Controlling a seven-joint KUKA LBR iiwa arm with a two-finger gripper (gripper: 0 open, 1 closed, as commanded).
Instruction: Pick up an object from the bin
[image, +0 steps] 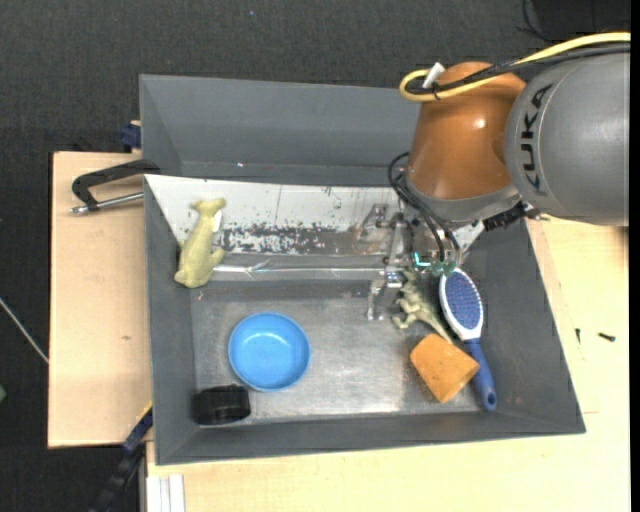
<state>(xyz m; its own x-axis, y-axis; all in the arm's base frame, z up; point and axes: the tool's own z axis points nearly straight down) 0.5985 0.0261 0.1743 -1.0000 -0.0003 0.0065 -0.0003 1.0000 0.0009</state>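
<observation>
bin (300, 110): grey metal, and we see a handful of loose things spread over its floor, none heaped.
arm (575, 130): comes in from the right over the back right corner; the orange cover (465, 130) on its wrist sits above the back wall.
bowl (268, 350): blue, round, upright, front left of the floor, standing apart from the rest.
brush (462, 305): blue, with a blue-purple bristle pad in a white rim facing up. Its head is at mid right and the handle runs toward the front right corner.
yellow toy (200, 245): pale animal figure leaning against the back left corner, well apart from the tool.
wedge (442, 368): orange, sponge-like block at front right, touching the brush handle on its left side.
tool (395, 292): low in the bin at right of centre, near the back wall. We cannot tell how far open it is, nor whether it has hold of anything.
tan figure (412, 308): small olive-tan toy right under the tool, just left of the brush head and behind the wedge. It is the thing we see nearest the tool.
black piece (220, 404): small, dark, front left corner, just beside the bowl.
</observation>
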